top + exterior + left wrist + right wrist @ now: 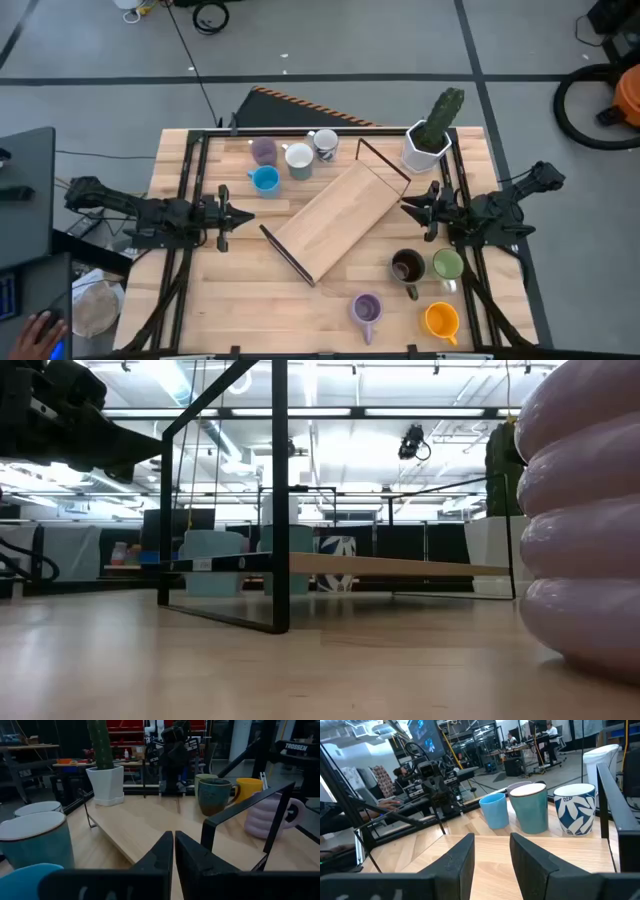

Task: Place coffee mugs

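Four mugs stand at the table's far side: a lavender one (pixel 263 151), a teal one (pixel 299 160), a white patterned one (pixel 325 145) and a blue one (pixel 265 180). At the near right stand a dark brown mug (pixel 407 267), a green one (pixel 447 265), a second lavender one (pixel 366 308) and an orange one (pixel 441 320). My left gripper (pixel 222 212) hovers left of centre, shut and empty (pixel 173 852). My right gripper (pixel 415 208) hovers right of centre, open and empty (pixel 491 855).
A wooden shelf board on a black wire frame (pixel 335 215) lies slantwise across the table's middle, between the two grippers. A white angular pot with a green cactus (pixel 428 140) stands at the far right. Black rails run along both table sides.
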